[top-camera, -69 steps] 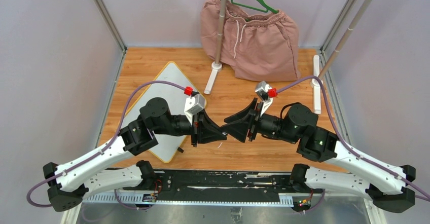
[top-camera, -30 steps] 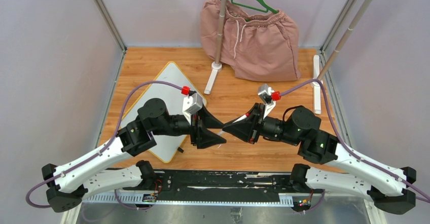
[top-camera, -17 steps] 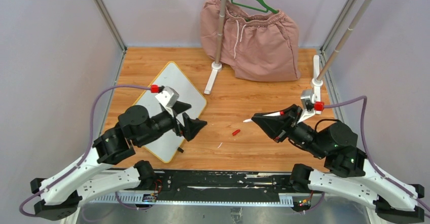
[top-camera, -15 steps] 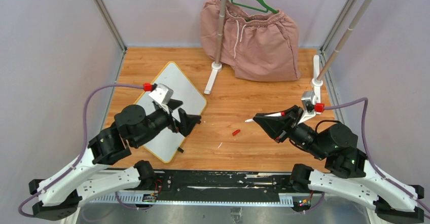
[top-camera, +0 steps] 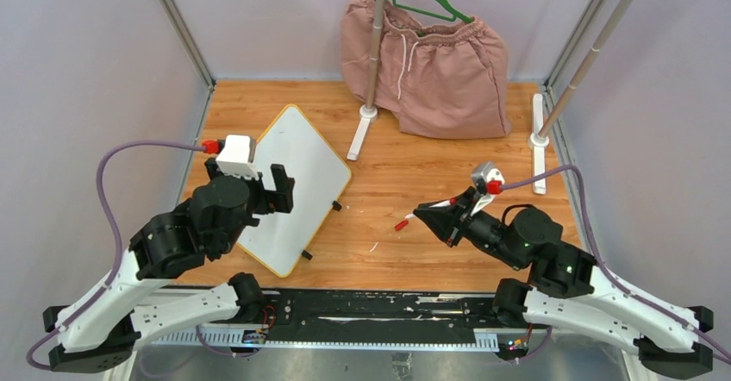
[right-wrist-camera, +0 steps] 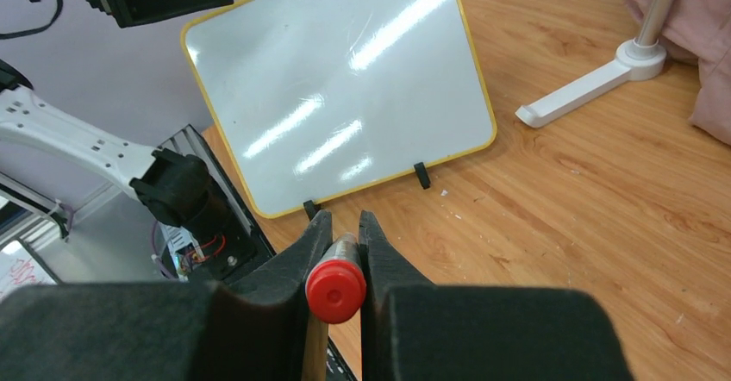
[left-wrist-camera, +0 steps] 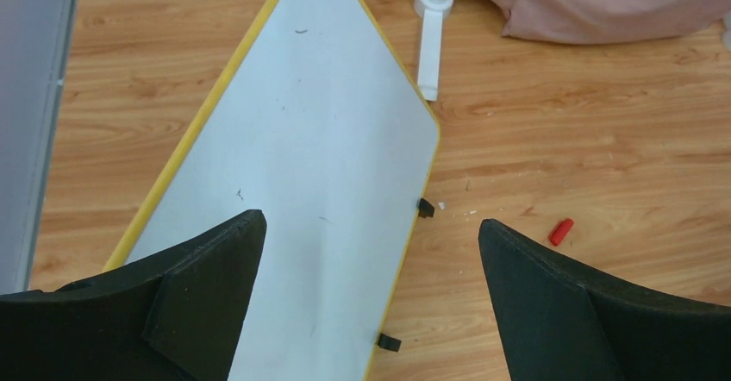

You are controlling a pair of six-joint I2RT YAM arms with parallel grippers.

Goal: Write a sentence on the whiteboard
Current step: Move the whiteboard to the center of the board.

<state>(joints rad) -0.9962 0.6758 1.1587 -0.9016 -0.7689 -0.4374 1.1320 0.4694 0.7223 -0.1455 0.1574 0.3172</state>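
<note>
Wooden counter (top-camera: 431, 174), lilac walls (top-camera: 86, 71), pink shorts (top-camera: 440, 62) by a rack (top-camera: 377, 36) at the back. Whiteboard (top-camera: 297, 183) sits on the left, left jaws wide apart above it; right jaws clamped on a marker (right-wrist-camera: 335, 290).

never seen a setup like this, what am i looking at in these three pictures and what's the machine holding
These are two robot arms bolted at the near edge of a wooden table. The wide picture comes from a fixed camera above and behind them. The other two come from a small camera on each wrist, so each shows its own black fingers. On the table lie a yellow-rimmed whiteboard, with no writing on it yet, and a small red marker cap. A white clothes rack stands there too, with pink shorts on a green hanger. The left gripper is wide open above the board, holding nothing. The right gripper is shut on a marker, whose red end faces its camera.
</note>
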